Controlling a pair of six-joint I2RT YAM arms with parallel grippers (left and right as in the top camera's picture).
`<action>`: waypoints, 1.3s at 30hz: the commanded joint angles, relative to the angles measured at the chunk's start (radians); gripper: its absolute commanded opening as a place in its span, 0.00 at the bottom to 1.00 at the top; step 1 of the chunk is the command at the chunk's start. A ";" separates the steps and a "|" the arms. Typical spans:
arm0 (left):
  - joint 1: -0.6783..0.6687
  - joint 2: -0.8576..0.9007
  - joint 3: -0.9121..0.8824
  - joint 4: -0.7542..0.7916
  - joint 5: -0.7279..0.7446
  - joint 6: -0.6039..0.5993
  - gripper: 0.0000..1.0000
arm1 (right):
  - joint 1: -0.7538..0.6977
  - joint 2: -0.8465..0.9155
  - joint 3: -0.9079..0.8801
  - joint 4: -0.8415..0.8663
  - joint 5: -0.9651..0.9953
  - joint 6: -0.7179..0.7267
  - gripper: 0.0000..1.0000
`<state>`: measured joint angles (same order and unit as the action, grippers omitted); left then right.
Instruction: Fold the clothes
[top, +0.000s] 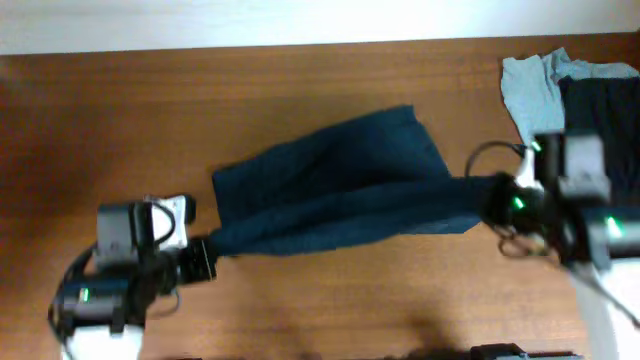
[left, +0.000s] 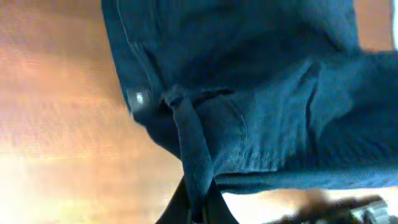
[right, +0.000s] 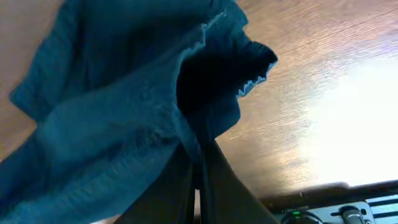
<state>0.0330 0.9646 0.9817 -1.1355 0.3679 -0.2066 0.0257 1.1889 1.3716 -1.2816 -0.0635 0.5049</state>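
Note:
A dark navy garment (top: 340, 185) with visible seams is stretched across the middle of the wooden table between my two grippers. My left gripper (top: 205, 258) is shut on its left end; in the left wrist view the fingers (left: 198, 200) pinch a bunched edge of the navy fabric (left: 249, 112). My right gripper (top: 492, 200) is shut on its right end; in the right wrist view the fingers (right: 200, 174) clamp a hemmed edge of the navy fabric (right: 112, 118). A pale grey-blue garment (top: 530, 85) and a black one (top: 600, 105) lie at the back right.
The brown wooden table (top: 300, 90) runs to a pale wall at the back. The right arm's body (top: 585, 215) sits over the black garment. Cables loop beside the right gripper.

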 joint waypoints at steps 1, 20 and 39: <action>0.003 0.175 0.022 0.104 -0.076 -0.002 0.00 | -0.006 0.186 0.003 0.078 -0.020 -0.022 0.04; 0.003 0.630 0.059 0.656 -0.078 0.018 0.01 | -0.006 0.642 0.003 0.822 -0.282 -0.061 0.04; 0.003 0.667 0.059 0.713 -0.167 0.018 0.22 | -0.040 0.669 0.003 0.763 -0.232 -0.114 0.75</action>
<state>0.0326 1.6272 1.0203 -0.4252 0.2119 -0.2005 0.0143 1.8511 1.3685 -0.4747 -0.3119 0.4141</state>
